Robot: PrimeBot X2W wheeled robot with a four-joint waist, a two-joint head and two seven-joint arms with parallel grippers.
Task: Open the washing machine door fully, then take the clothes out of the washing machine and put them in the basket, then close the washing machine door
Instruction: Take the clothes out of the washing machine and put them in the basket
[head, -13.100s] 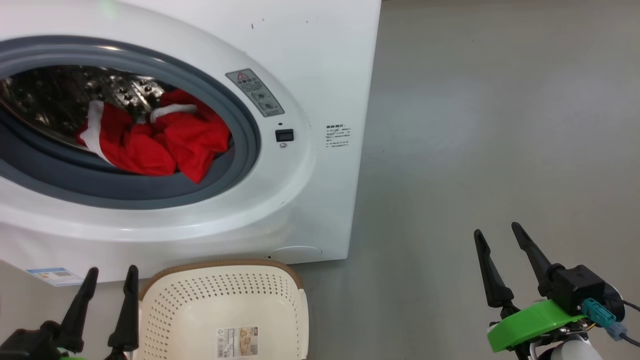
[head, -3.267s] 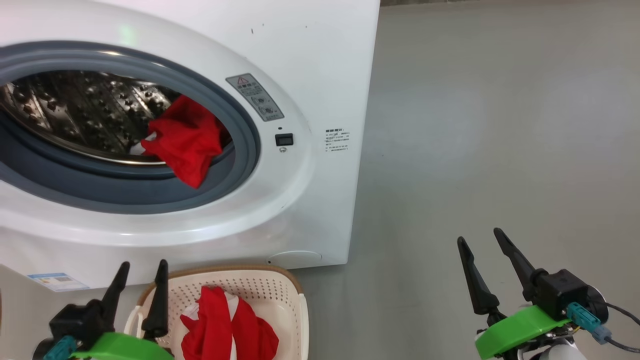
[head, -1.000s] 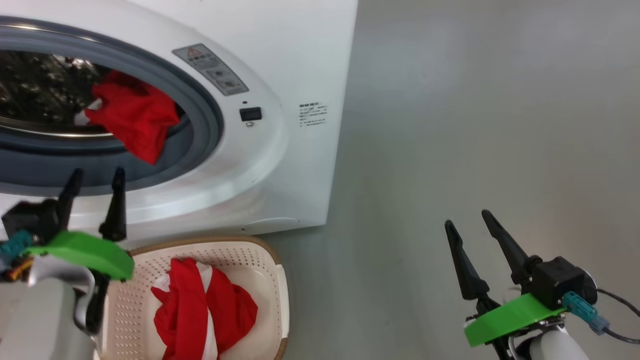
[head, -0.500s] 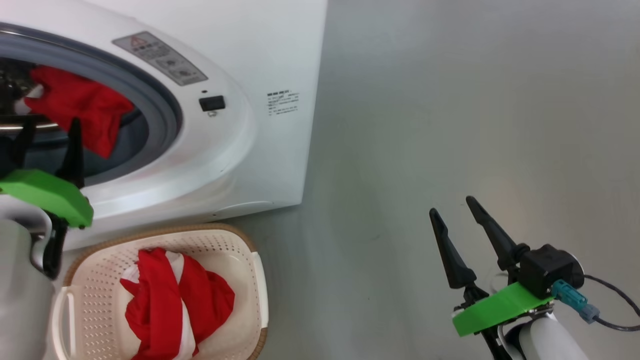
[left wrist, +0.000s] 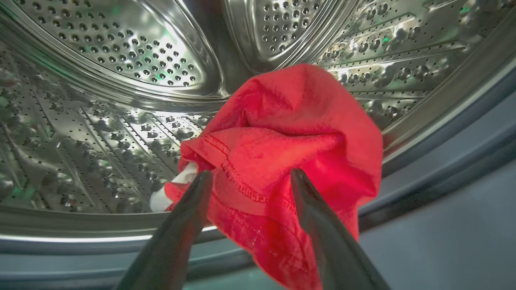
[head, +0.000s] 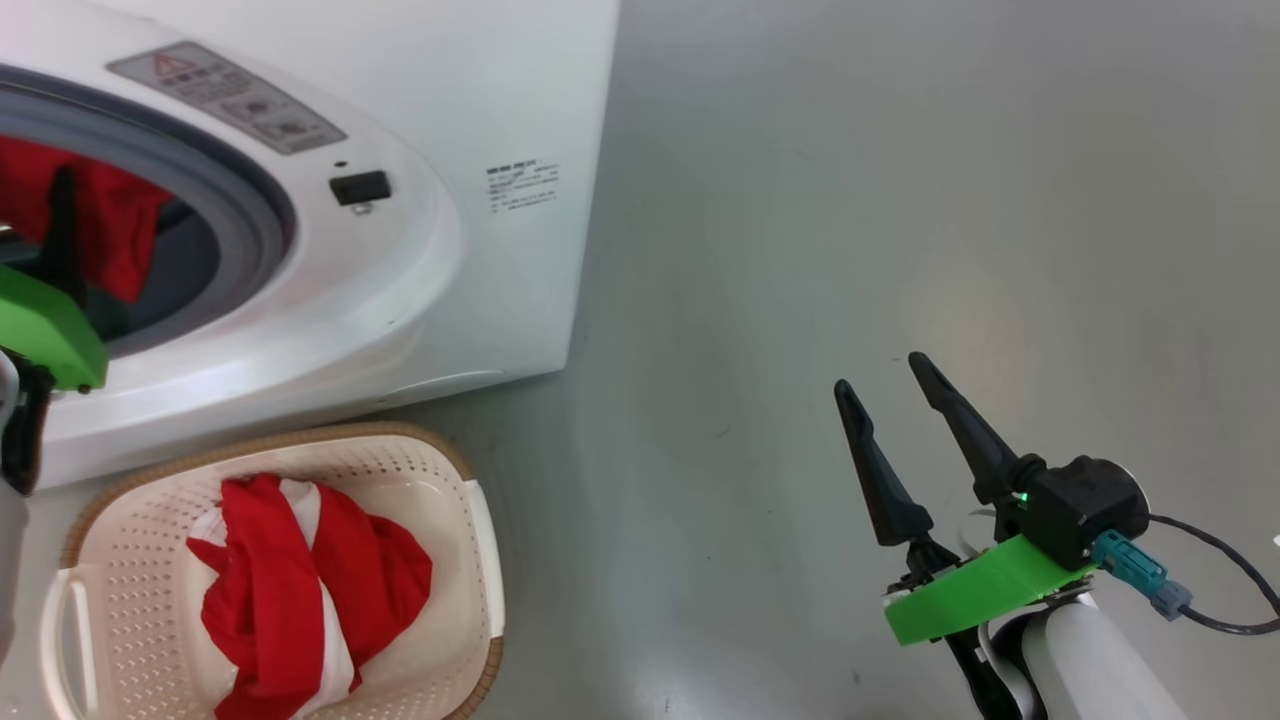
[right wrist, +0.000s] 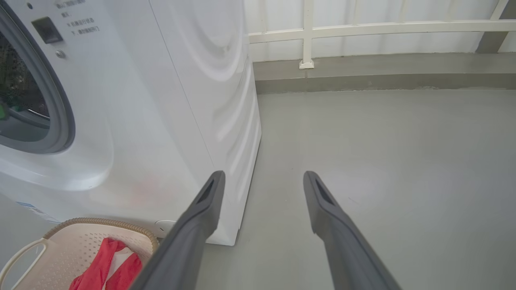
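— Grey floor (head: 800,200) stretches away to the right of the washing machine (head: 480,90). Where are the clothes (left wrist: 290,133)?

— One red garment (head: 290,590) lies bundled in the basket (head: 482,560), which sits on the floor below the machine's front. The other red piece (head: 120,240) lies at the front lip of the drum (left wrist: 121,60), a fold drooping over the grey gasket (head: 262,215).

— And your claws?

— Your left gripper (left wrist: 250,173) is spread wide with nothing in it, fingers either side of a stitched hem on that piece. Whether they touch the cloth I cannot tell. Your right gripper (head: 879,371) hangs released over the floor, well apart from the machine.

— How will it handle?

— Light and limp, I judge, apt to trail and snag on the gasket. Pinch the thick bunched middle by the hem, not the drooping fold, and lift clear of the lip before you swing to the basket.
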